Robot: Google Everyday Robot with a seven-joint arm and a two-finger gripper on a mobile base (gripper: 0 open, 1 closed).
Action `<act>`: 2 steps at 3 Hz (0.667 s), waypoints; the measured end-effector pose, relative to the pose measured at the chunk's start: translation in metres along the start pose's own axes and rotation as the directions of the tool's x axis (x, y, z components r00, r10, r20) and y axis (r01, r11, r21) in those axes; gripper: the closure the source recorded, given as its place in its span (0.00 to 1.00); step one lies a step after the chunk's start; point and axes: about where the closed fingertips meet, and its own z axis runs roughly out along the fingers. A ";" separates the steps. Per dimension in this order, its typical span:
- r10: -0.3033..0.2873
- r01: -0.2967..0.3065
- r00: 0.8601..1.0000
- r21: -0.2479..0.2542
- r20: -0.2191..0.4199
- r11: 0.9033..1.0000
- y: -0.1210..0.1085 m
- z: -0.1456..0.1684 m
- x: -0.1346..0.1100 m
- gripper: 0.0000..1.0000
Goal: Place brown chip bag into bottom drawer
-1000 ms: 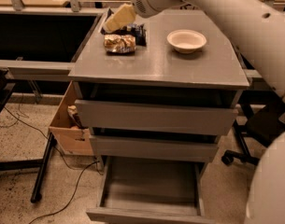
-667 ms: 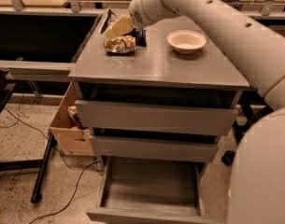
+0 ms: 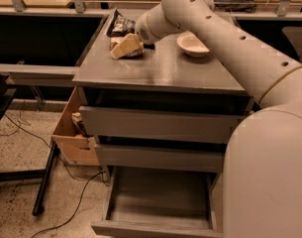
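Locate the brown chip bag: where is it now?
In the camera view, the brown chip bag lies at the back left of the cabinet top, under the hand, just in front of the dark chip bag and left of the bowl.

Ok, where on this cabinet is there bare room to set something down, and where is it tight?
The cabinet top is bare across its front half, from the bowl forward to the edge. The open bottom drawer shows bare floor. The back left is crowded: the gripper is at the brown chip bag, with the dark chip bag behind.
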 end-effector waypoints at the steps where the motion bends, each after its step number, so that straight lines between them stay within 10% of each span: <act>1: 0.017 -0.018 1.000 -0.010 -0.013 1.000 0.001 0.016 0.011 0.00; 2: 0.035 -0.035 0.999 -0.013 -0.012 0.999 -0.004 0.026 0.014 0.00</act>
